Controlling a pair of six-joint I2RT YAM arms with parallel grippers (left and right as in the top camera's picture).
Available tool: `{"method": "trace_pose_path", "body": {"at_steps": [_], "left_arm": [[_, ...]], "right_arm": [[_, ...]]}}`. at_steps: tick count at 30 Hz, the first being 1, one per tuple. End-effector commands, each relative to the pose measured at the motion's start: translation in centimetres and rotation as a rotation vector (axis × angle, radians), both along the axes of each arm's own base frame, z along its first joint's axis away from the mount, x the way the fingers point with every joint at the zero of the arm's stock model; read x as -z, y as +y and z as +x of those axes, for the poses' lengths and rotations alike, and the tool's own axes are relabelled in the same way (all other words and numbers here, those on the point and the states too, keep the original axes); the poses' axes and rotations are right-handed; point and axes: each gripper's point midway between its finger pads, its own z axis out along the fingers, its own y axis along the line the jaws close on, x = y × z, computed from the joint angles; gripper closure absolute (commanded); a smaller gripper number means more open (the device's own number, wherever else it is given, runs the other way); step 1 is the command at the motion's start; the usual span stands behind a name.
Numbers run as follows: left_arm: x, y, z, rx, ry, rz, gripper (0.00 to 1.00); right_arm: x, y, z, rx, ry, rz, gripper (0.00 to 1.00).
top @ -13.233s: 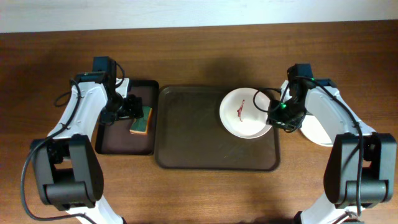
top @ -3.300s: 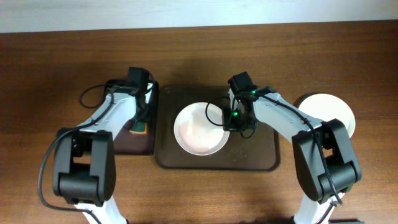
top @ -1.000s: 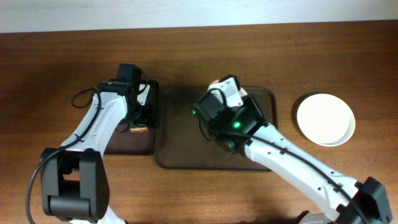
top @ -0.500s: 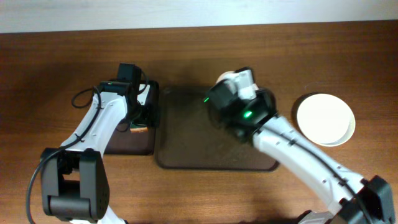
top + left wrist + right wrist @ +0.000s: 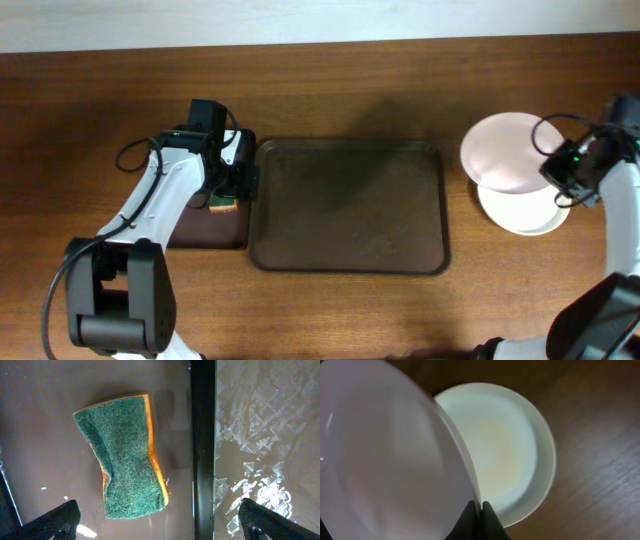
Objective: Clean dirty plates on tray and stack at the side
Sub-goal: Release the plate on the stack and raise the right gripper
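Observation:
My right gripper [image 5: 557,172] [image 5: 479,510] is shut on the rim of a pinkish plate [image 5: 505,150] [image 5: 385,455] and holds it tilted above a white plate [image 5: 525,208] [image 5: 505,445] that lies on the wood tabletop at the right. The pinkish plate shows no red smear. The dark brown tray [image 5: 348,205] has no plate on it. My left gripper [image 5: 232,187] [image 5: 160,522] is open over the small black tray [image 5: 205,228], with the green-and-yellow sponge [image 5: 122,455] lying between and just beyond its fingers.
The raised rim [image 5: 202,445] between the black tray and the wet brown tray runs beside the sponge. Bare wood-grain tabletop [image 5: 330,310] lies in front of and behind the trays.
My right arm has swung from over the brown tray to the far right, carrying the pinkish plate above the white plate. The left arm has stayed over the sponge.

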Motion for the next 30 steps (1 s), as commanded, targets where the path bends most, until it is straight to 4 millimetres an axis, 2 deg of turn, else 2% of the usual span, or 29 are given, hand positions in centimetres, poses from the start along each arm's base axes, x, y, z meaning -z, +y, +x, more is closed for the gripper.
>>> {"method": "trace_pose_path", "body": {"at_steps": [1,6,10,13,15,17,19,22,23,27,30], "left_arm": [[-1.3,-0.2,0.6,0.004,-0.039,-0.015,0.00],[-1.3,-0.2,0.6,0.004,-0.038,-0.015,0.00],[-1.3,-0.2,0.6,0.004,-0.039,-0.015,0.00],[-1.3,-0.2,0.6,0.004,-0.038,-0.015,0.00],[-1.3,-0.2,0.6,0.004,-0.038,-0.015,0.00],[-1.3,-0.2,0.6,0.004,-0.038,-0.015,0.00],[-1.3,-0.2,0.6,0.004,-0.039,-0.015,0.00],[-1.4,0.3,1.2,-0.109,-0.055,-0.040,0.00],[-1.7,1.0,1.9,-0.161,-0.078,-0.053,0.00],[-3.0,1.9,2.8,-0.207,-0.092,-0.165,0.00],[-3.1,3.1,1.1,-0.251,-0.022,-0.183,0.00]], "right_arm": [[1.9,-2.0,-0.8,0.071,0.033,0.059,0.96],[4.9,-3.9,-2.7,0.138,0.128,0.099,0.96],[5.3,-4.0,-3.3,0.146,0.157,0.096,0.95],[5.4,-4.0,-3.5,0.146,0.165,0.099,0.78],[5.4,-3.8,-3.7,0.146,0.174,0.105,0.76],[5.4,-3.2,-3.6,0.135,0.173,0.129,0.63],[5.0,-0.3,-1.6,-0.082,0.089,0.218,0.57],[4.5,4.2,0.6,-0.321,0.057,0.222,0.11],[4.3,6.3,1.5,-0.412,0.053,0.202,0.01],[2.3,14.9,3.9,-0.708,0.027,0.115,0.01],[0.4,19.5,3.9,-0.842,0.016,0.057,0.01]]}}
